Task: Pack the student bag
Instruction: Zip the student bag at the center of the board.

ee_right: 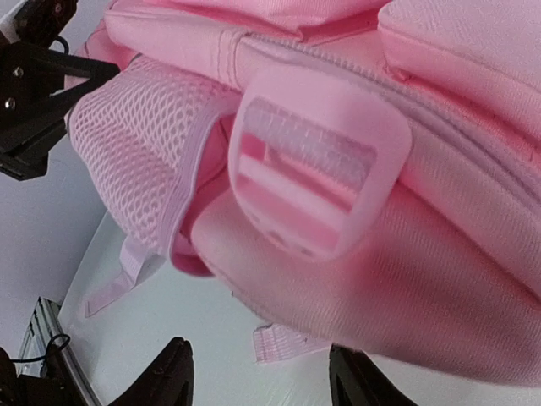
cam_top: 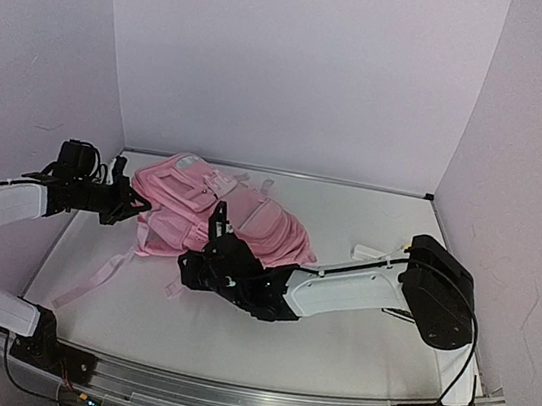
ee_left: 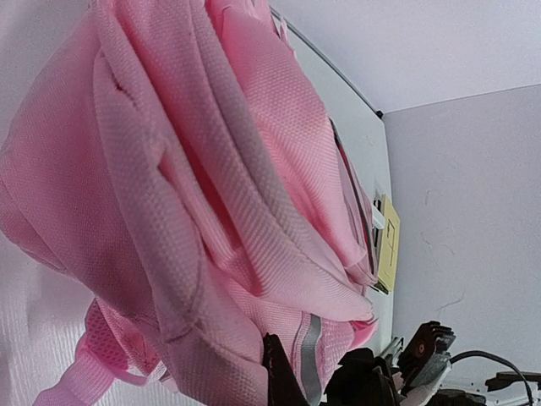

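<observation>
The student bag point(cam_top: 218, 218), pink and soft, lies on its side at the back left of the table. My left gripper point(cam_top: 137, 206) is at its left end. In the left wrist view pink fabric point(ee_left: 211, 186) fills the frame and folds round the one dark finger point(ee_left: 277, 372) that shows, so the gripper is shut on the bag's cloth. My right gripper point(cam_top: 216, 224) is at the bag's near edge. Its fingers point(ee_right: 173, 376) stand open just above the table, with a loose strap end point(ee_right: 287, 342) between them and nothing held. A pink buckle point(ee_right: 317, 165) hangs just above.
A pale yellow flat item point(ee_left: 389, 245) lies beyond the bag by the right wall, with a small white piece point(cam_top: 370, 252) near the right arm. A long pink strap point(cam_top: 99, 280) trails toward the near left. Walls close in on three sides.
</observation>
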Action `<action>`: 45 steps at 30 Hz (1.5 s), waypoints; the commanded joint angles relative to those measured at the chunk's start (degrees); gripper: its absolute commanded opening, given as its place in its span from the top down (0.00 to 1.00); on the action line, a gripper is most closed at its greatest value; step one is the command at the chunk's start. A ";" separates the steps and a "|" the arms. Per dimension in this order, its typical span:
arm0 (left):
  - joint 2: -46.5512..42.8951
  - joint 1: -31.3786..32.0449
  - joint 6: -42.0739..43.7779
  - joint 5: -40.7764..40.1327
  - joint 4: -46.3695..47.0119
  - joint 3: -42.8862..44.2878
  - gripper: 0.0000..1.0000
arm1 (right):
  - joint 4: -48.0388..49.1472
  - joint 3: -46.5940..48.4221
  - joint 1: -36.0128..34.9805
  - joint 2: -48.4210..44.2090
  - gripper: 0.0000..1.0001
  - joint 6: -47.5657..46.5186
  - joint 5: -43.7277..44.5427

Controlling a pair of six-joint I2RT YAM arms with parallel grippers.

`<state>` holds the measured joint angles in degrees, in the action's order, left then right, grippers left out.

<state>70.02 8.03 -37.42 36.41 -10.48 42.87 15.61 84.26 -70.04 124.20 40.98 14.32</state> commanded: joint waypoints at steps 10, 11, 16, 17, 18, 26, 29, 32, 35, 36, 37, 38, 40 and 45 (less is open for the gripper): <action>-3.03 2.69 -0.63 8.63 8.71 5.10 1.00 | -5.13 10.56 0.61 5.97 0.54 -1.01 9.37; -3.03 2.73 -0.67 8.64 8.62 5.11 1.00 | -5.19 10.78 0.61 6.06 0.54 -0.84 10.45; -3.10 2.85 -0.56 8.24 8.03 4.91 1.00 | -5.38 12.85 0.78 6.97 0.55 -1.59 14.38; -3.04 2.90 -0.58 8.14 7.97 4.83 1.00 | -5.39 13.32 0.78 7.19 0.57 -1.93 14.88; -3.02 2.92 -0.65 7.95 7.92 4.80 1.00 | -5.38 13.84 0.78 7.39 0.60 -2.33 15.30; -3.08 2.92 -1.34 3.55 5.80 4.85 1.00 | -6.02 13.41 0.77 6.05 1.00 -2.38 17.71; -3.13 2.95 -1.17 0.18 3.74 5.30 1.00 | -6.03 10.40 0.78 3.67 1.00 -1.98 17.55; -2.85 2.86 -1.03 -5.59 -1.19 7.12 1.00 | -6.03 5.69 0.78 -0.57 1.00 -1.52 15.38; -2.38 2.81 -0.38 -7.72 -2.82 8.18 1.00 | -6.02 1.08 1.12 -4.33 1.00 -1.50 10.46; -2.18 2.81 -0.19 -7.85 -2.82 8.39 1.00 | -6.13 -0.01 1.47 -5.18 1.00 -1.69 7.57; -1.90 2.86 -0.04 -7.86 -2.82 8.52 1.00 | -6.38 -1.01 1.82 -5.75 1.00 -1.11 4.84; -1.62 2.81 0.25 -7.96 -2.88 8.68 1.00 | -6.54 -1.85 2.38 -6.46 1.00 -0.57 1.88; -1.40 2.78 0.89 -8.68 -3.48 9.14 1.00 | -6.56 -4.34 3.77 -7.43 1.00 1.36 -2.29; -1.49 2.54 3.41 -11.85 -5.23 10.10 1.00 | -6.56 -9.73 7.30 -9.35 1.00 2.99 -8.98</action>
<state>69.66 11.60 -37.94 28.98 -18.63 47.85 10.14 78.41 -65.91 118.72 41.51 10.93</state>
